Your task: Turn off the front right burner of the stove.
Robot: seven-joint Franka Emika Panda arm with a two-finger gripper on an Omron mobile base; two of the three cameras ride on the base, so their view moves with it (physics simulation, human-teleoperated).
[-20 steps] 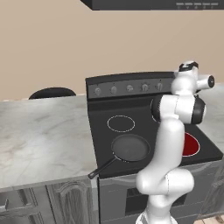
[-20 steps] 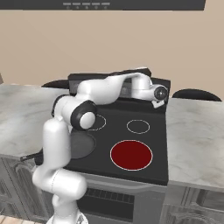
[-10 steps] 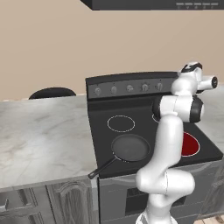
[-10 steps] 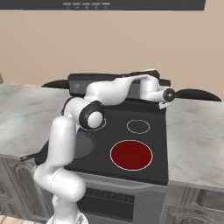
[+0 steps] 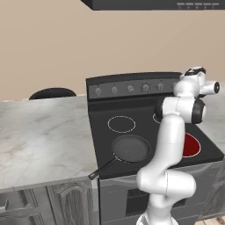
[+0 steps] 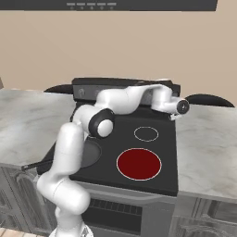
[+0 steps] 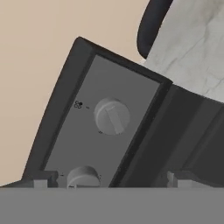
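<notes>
Gripper (image 7: 109, 180) fingers stand wide apart with nothing between them; in the hand view I see the two light grey fingertips (image 7: 40, 179) flanking the lower part of the grey control panel (image 7: 94, 127), empty.

Compared with a second ago, the change is in the arm, not the scene. The base hasn't driven: the stove (image 5: 149, 132), the marble counter (image 5: 44, 136) and the frying pan (image 5: 131, 148) sit where they did. What moved is the wrist, which has swung further out to the right and toward the far right end of the upright knob panel; in the right base view the hand (image 6: 172, 102) now reaches past the panel's right end, over the edge toward the right-hand counter (image 6: 208, 139).

The front right burner (image 6: 139, 164) is at the near right of the cooktop and shows solid red, so I judge it is on and the task is not done. The small white ring (image 6: 146, 134) behind it is unlit.

From the hand view, one round knob (image 7: 112, 115) sits almost centred ahead of the fingers, with a second knob (image 7: 83, 176) low between the fingertips. I read this as the approach stage: I'm lined up on the right-end knobs but touching none. I can't tell which knob governs the red burner; the tiny marking beside the centred knob is too small to read.
</notes>
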